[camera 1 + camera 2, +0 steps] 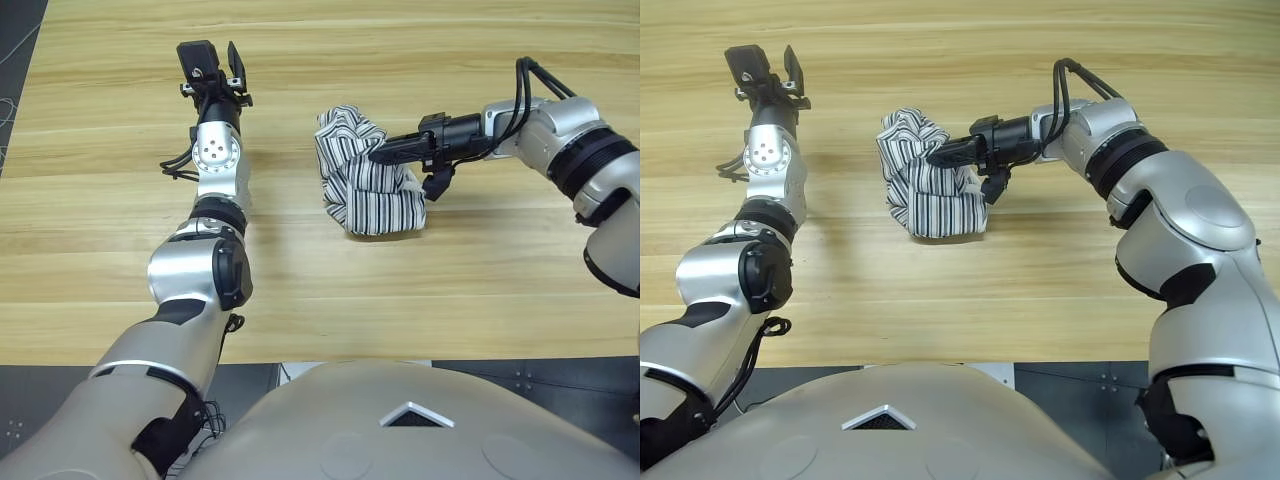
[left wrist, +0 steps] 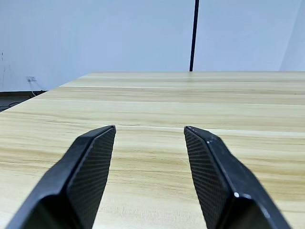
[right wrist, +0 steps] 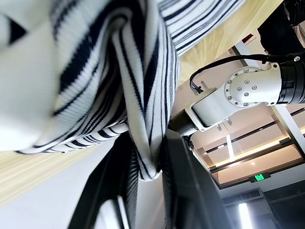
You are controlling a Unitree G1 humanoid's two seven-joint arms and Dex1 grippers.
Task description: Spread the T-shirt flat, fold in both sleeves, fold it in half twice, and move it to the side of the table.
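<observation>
A light wooden plank counter (image 1: pixel 450 320) lies across the upper part of the head-camera frame, with its near edge running along the lower third. A black-and-white striped knit T-shirt (image 1: pixel 365 175) sits just right of centre in the upper half. It is bunched into a crumpled heap, not lying flat. Its base rests on the counter and its folds rise to a rounded knot at the upper left of the heap.

The silver right arm enters from the right edge of the frame, with a black cable (image 1: pixel 530 85) looped above its forearm. The right pincer (image 1: pixel 380 154) points toward the left of the frame and presses into the upper right side of the heap. In the right wrist view, its two black fingers (image 3: pixel 183 191) are closed on a twisted ridge of the striped cloth, which is pinched between them.

The left arm stretches up the left side of the frame. The left pincer (image 1: pixel 215 58) is in the upper left, well apart from the T-shirt, and points toward the far side of the counter. Its two black fingers (image 2: pixel 95 162) are spread apart and hold nothing. In the left wrist view, bare wood shows between them and the pincer is low over the counter. Beyond the counter's far edge there is a pale wall with a thin dark vertical pole (image 2: pixel 194 33).
</observation>
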